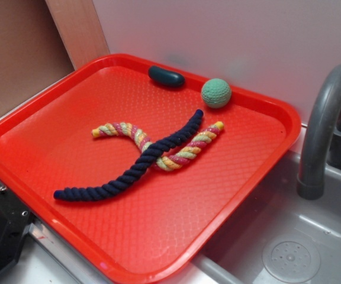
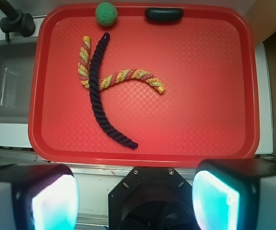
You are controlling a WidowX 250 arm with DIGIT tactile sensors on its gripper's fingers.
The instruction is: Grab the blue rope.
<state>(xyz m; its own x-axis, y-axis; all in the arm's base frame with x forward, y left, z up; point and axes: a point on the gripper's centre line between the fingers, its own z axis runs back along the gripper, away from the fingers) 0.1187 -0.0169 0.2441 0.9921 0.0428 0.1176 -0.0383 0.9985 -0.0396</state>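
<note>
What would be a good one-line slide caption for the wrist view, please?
Open gripper hangs short of a red tray where the blue rope crosses a pastel rope.

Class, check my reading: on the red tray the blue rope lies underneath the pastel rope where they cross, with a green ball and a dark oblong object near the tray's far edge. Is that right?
Not quite. The blue rope lies on top of the pastel rope at the crossing, as the exterior view shows. The rest holds: green ball and dark oblong object sit near the far edge of the red tray.
</note>
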